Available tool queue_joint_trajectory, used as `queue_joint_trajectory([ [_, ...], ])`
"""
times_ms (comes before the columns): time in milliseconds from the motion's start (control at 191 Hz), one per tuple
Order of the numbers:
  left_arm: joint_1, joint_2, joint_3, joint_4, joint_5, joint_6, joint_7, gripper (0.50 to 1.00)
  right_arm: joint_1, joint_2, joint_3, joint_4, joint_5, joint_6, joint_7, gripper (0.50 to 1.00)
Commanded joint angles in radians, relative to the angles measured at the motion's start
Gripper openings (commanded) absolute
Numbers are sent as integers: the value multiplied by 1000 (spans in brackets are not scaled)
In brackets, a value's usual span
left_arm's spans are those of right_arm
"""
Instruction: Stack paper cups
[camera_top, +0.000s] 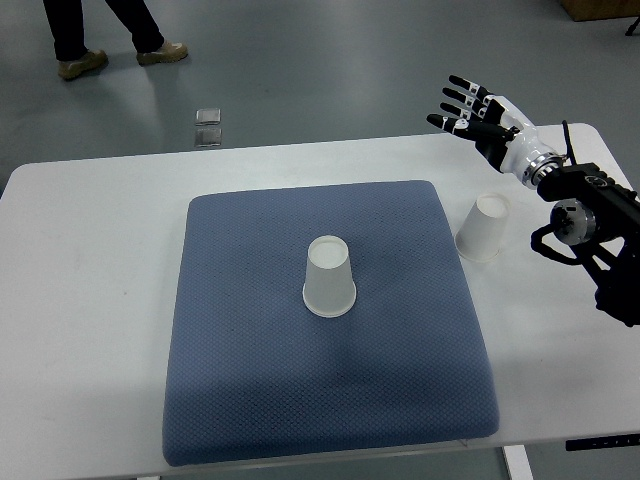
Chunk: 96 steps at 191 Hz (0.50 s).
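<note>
Top view: nothing stacked yet. My right hand (468, 108) hovers, fingers spread, empty; one paper cup (485, 227) stands just below it, the other cup (329, 277) near the middle of the blue mat (250, 380).

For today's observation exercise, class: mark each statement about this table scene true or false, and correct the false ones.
1. One paper cup stands upside down on the blue mat. True.
2. The second cup is stacked on the first. False: it stands apart, on the white table just off the mat's right edge.
3. The right hand is open and holds nothing. True.
4. The right hand is pressing down on the second cup. False: it is raised beyond the cup, not touching it.
5. The left hand rests on the mat. False: no left hand is in view.
6. A person's legs show on the floor beyond the table. True.
</note>
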Motion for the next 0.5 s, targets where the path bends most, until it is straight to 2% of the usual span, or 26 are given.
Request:
queue_joint_trajectory([
  [0,0,0,0,0,0,0,0,1000,1,-5,2,-1,0,1,0,919],
  [241,0,0,0,0,0,0,0,1000,2,-4,6,1,3,35,5,919],
  [497,0,0,0,0,0,0,0,1000,7,-19,11,-1,6,35,6,919],
])
